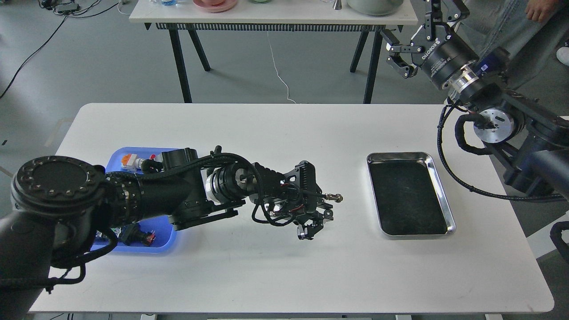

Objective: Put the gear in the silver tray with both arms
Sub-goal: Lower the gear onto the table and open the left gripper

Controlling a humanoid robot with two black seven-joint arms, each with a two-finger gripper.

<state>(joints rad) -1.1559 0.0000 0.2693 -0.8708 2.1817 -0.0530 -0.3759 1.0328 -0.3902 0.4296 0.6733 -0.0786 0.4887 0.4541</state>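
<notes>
- White tabletop (pixel 266 133); grey floor; second table (pixel 271 18) behind.
- Silver tray (pixel 406 198), right; blue tray (pixel 166 242) under left arm.
- Left gripper (pixel 313 226): fingers' state unclear.
- Right gripper (pixel 420 26): fingers apart, raised.

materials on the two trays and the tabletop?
Silver tray: looks like polished metal, probably steel; shiny rim, dark mirror-like bottom. Blue tray: likely plastic; uniform blue, soft rounded rim, glossy edge. Table: matte white top, maybe laminate; can't confirm from here.

one silver tray (pixel 410 194), one blue tray (pixel 133 155), two arms, perhaps two tables.
</notes>
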